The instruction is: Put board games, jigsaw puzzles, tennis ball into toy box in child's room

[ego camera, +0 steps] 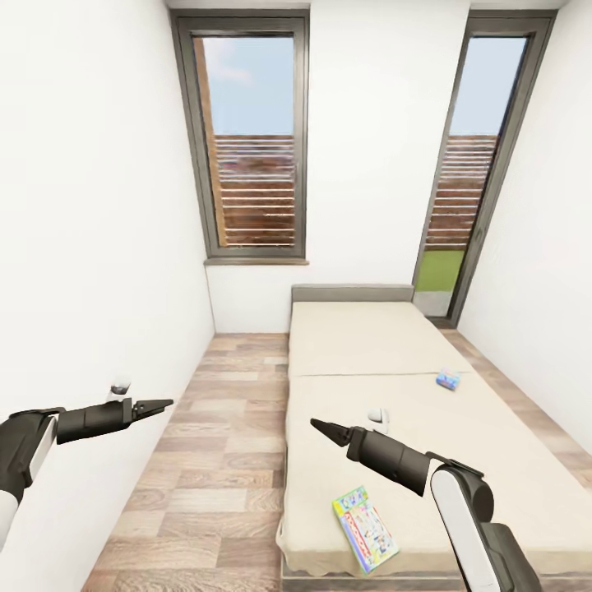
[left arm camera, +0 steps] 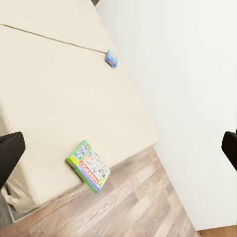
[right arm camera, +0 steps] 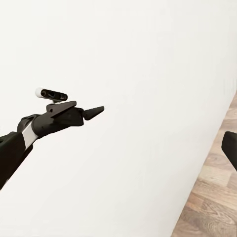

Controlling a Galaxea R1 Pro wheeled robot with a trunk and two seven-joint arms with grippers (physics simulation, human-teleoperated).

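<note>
Head view: even, bright daylight enters through two tall windows (ego camera: pixel 253 136) in the far wall; the white walls (ego camera: pixel 99 205) render nearly uniform, close to overexposed. Shadows are faint and soft, the clearest a thin dark band under the near edge of the bed (ego camera: pixel 493 444). No glare spots. Wide-angle distortion splays the window frames outward toward the top corners. Detail is slightly soft throughout, and the print on the green-edged board game (ego camera: pixel 365 527) is unreadable. Left wrist view: flat diffuse light; the small blue board game (left arm camera: pixel 112 59) is blurred. Right wrist view: featureless white wall, shadowless.
</note>
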